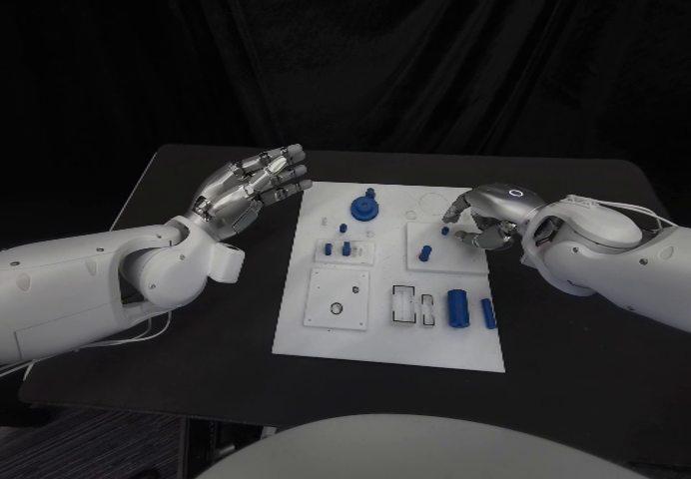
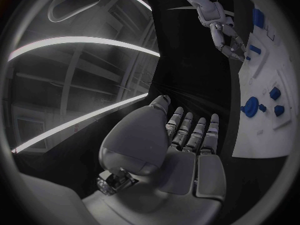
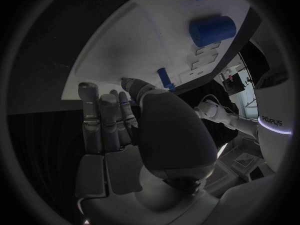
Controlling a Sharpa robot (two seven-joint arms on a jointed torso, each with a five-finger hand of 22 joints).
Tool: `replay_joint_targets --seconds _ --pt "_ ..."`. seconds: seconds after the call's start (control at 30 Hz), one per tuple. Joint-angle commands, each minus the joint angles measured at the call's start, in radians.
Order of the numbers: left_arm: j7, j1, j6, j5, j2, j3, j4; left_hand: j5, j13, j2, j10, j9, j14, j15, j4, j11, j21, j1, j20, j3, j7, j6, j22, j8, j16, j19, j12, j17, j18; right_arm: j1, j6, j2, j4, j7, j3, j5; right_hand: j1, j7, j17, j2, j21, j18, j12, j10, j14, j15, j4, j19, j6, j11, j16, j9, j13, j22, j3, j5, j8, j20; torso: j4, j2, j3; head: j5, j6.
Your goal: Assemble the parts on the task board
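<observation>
A black table (image 1: 173, 329) stands before a dark backdrop, with the white task board (image 1: 310, 334) lying in its middle. On the board, blue parts are spread about: a round knobbed piece (image 1: 365, 208) near the far edge, small pegs (image 1: 338, 247) in a raised block below it, a thick cylinder (image 1: 458, 307) and a slimmer one (image 1: 488, 314) toward the near right. The left hand (image 1: 254, 190) hovers off the board's left edge — palm open, fingers straight and apart, holding nothing. The right hand (image 1: 482, 220) is over the board's right side, fingers curled downward by a small blue peg (image 1: 427, 252) standing in a white block; whether it grasps anything I cannot tell. In the right wrist view, a blue peg (image 3: 164, 78) stands just beyond its fingertips (image 3: 128, 82).
</observation>
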Motion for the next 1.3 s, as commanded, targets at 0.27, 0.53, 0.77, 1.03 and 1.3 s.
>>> replay_joint_targets --seconds 0.27,0.53,0.77,1.03,1.3 --pt "0.158 -0.002 0.027 0.007 0.009 0.001 -0.009 0.007 -0.002 0.002 -0.005 -0.004 0.008 0.004 -0.01 0.009 0.005 0.007 -0.001 0.004 -0.003 -0.002 0.0 0.002 0.009 0.015 0.003 0.001 -0.014 -0.015 -0.009 0.031 -0.031 0.029 0.001 0.0 -0.011 0.006 -0.003 0.0 -0.004 0.001 -0.004 0.0 -0.004 0.0 0.001 -0.004 0.006 -0.001 -0.004 0.001 -0.002 -0.001 0.005 -0.008 -0.009 0.0 0.0015 -0.001 -0.0019 0.0 0.0" --pt "0.148 -0.002 0.032 0.007 0.01 0.001 -0.014 0.007 -0.002 0.002 -0.007 -0.006 0.01 0.009 -0.015 0.014 0.005 0.007 0.0 0.007 0.0 -0.001 -0.003 0.002 0.011 0.019 0.004 0.001 -0.02 -0.022 -0.006 0.051 -0.053 0.037 0.001 0.009 -0.024 0.003 0.001 0.012 -0.001 0.0 -0.006 0.019 0.005 -0.001 0.007 0.003 0.027 -0.003 0.003 0.006 -0.008 0.001 0.008 -0.019 -0.006 0.001 -0.0009 -0.002 -0.002 0.002 0.0" --pt "0.143 -0.002 0.039 0.007 0.012 0.001 -0.017 0.008 -0.002 -0.002 -0.008 -0.007 0.01 0.012 -0.021 0.017 0.005 0.008 -0.001 0.008 0.003 -0.002 -0.002 0.002 0.012 0.024 0.004 0.001 -0.024 -0.025 -0.011 0.064 -0.071 0.042 0.001 0.024 -0.015 -0.015 -0.004 0.033 -0.005 0.001 -0.015 0.038 0.005 -0.01 -0.009 0.006 0.103 -0.012 0.002 0.039 -0.018 0.003 0.016 0.027 0.036 -0.007 0.0013 -0.002 -0.0008 -0.004 0.0" --pt "0.137 -0.003 0.038 0.007 0.016 0.001 -0.022 0.012 -0.001 -0.003 -0.008 -0.008 0.013 0.015 -0.026 0.019 0.007 0.007 0.0 0.01 0.006 0.002 0.002 0.003 0.016 0.032 0.007 0.002 -0.028 -0.027 -0.027 0.071 -0.085 0.042 0.001 0.029 -0.001 -0.034 -0.005 0.061 0.013 -0.001 -0.005 0.096 0.014 -0.026 -0.052 0.013 0.146 -0.029 0.005 0.109 -0.02 0.023 0.022 0.05 0.11 -0.024 0.0002 -0.002 -0.0015 -0.002 0.0" --pt "0.131 -0.003 0.024 0.007 0.017 0.001 -0.026 0.046 0.0 -0.015 -0.001 -0.007 0.022 0.025 -0.039 0.018 0.012 -0.016 -0.001 0.01 0.027 0.03 0.008 0.009 0.028 0.062 0.018 0.003 -0.041 -0.027 -0.053 0.078 -0.092 0.049 0.001 0.029 0.014 -0.039 -0.008 0.098 0.019 -0.003 0.024 0.122 0.022 -0.036 -0.071 0.02 0.129 -0.041 0.003 0.175 -0.004 0.032 0.019 -0.01 0.16 -0.034 0.0001 -0.002 -0.002 0.001 0.0"
